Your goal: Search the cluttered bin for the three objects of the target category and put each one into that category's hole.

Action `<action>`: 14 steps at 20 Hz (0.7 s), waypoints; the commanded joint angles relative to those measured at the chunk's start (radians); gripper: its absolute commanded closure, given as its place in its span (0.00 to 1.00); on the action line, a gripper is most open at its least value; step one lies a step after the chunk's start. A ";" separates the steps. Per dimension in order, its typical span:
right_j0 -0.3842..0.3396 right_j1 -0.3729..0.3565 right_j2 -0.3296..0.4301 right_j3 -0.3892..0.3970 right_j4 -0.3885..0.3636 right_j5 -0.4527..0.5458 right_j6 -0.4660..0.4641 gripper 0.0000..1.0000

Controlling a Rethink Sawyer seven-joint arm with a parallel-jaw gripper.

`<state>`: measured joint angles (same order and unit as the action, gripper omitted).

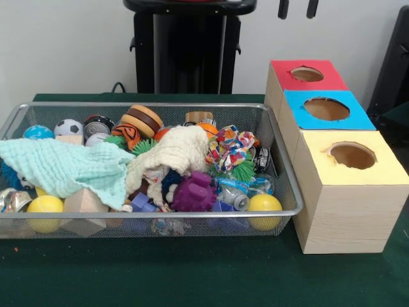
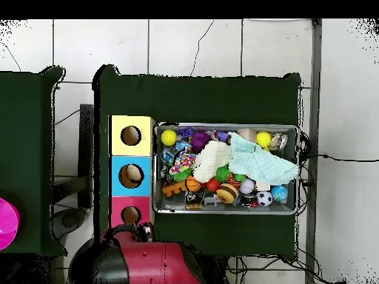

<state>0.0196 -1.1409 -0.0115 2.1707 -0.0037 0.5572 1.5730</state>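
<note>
A clear, bluish plastic bottle lies on its side near the front rim of the wire mesh bin, wedged between a purple spiky toy and a yellow ball. Its long axis seems to run roughly along the bin's length, though which end carries the cap is hard to tell. It is well below the claw, whose two dark tips hang at the top edge with a gap between them, apparently spread, drawn back clear of the clutter. The blue-topped box's hole sits below and slightly right of the claw, in the middle box of three on the green bench. A mint cloth and a cream cloth drape the pile, probably hiding other bottles.
</note>
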 commanded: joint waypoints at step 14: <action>-0.098 0.181 0.009 -0.345 -0.049 0.116 0.060 0.00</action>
<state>-0.0168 -1.0253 -0.0196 1.9720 -0.0049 0.5576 1.5730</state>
